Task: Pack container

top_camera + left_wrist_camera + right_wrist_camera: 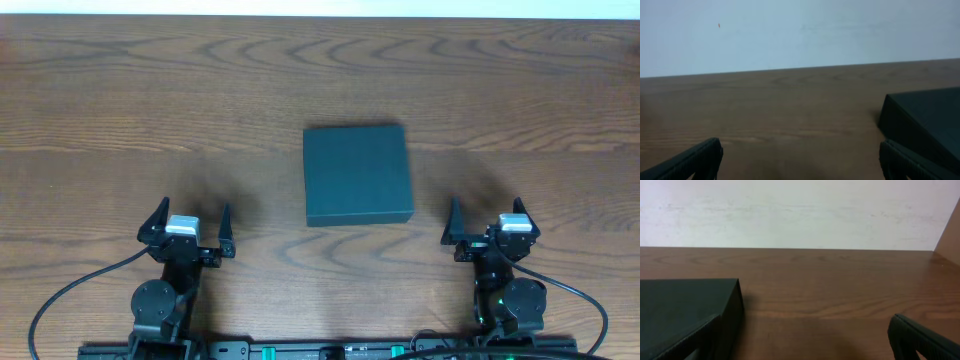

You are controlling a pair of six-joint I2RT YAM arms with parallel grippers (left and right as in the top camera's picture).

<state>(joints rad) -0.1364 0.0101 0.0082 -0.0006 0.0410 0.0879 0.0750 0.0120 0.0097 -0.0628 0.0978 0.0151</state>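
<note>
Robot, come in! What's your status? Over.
Left gripper open, empty. Right gripper open, empty. Container closed, untouched, lying between them. Nothing blocking.

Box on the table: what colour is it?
Dark teal-green, plain and matte, no pattern. The box shows best in the overhead view.

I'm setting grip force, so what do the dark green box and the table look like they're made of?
The container looks like matte cardboard: flat teal-green faces, crisp edges, no gloss, though stiff plastic can't be ruled out. The table looks like wood or wood-grain laminate: brown surface with curving grain lines; which one can't be told.
</note>
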